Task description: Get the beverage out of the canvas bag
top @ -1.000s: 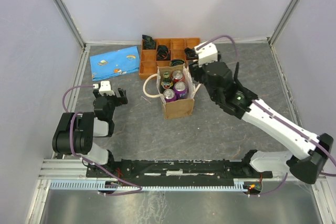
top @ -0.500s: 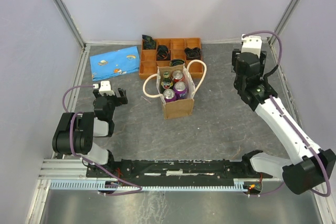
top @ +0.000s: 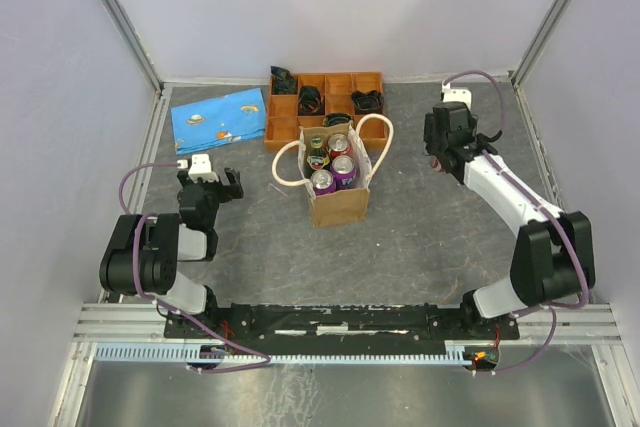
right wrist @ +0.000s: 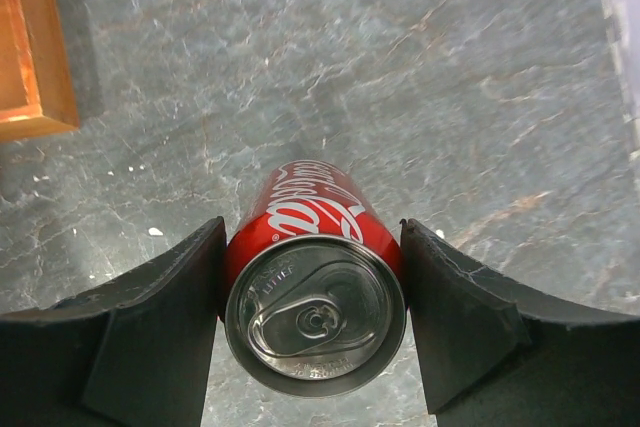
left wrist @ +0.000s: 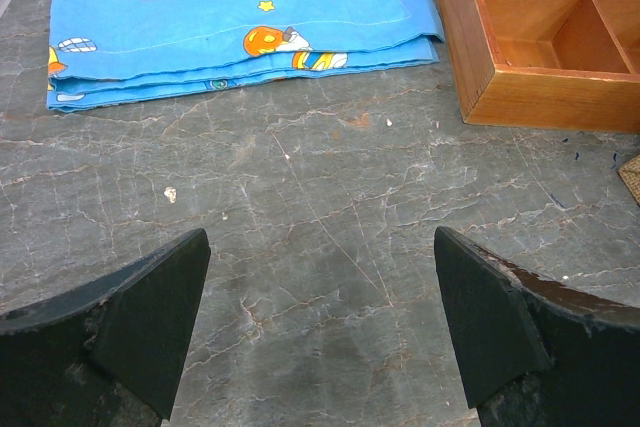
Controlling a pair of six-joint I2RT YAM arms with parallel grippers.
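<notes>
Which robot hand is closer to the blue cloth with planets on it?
Left. The left gripper is open just short of the blue cloth, on its near side. The right gripper is far off, beyond the bag, shut on a red can.

Cans stood in bag. Tray behind bag; pouch left of tray. One can clamped in right gripper, right of bag.
</notes>
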